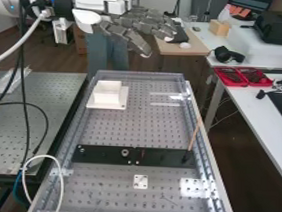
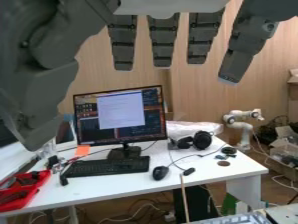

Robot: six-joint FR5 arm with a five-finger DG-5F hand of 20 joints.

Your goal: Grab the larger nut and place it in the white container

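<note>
The hand (image 1: 143, 25) is high above the bench's far end in the high view, beyond the white container, with its fingers extended and holding nothing. In the wrist view the hand (image 2: 163, 42) has straight fingers hanging down and a thumb at one side. The white container (image 1: 107, 99) is a square open box on a pale plate on the perforated bench. Nearer, on the flat black bar (image 1: 163, 157), stand the bearing (image 1: 125, 152), a small metal ring, and the faint smaller nut (image 1: 81, 150).
A thin wooden stick (image 1: 194, 133) leans up from the bar's right end. A small white plate (image 1: 141, 182) lies below the bar. Cables (image 1: 22, 90) hang at the left. Beside the bench, a white table (image 1: 258, 105) bears red trays (image 1: 242, 76). The wrist view includes a monitor (image 2: 121, 117).
</note>
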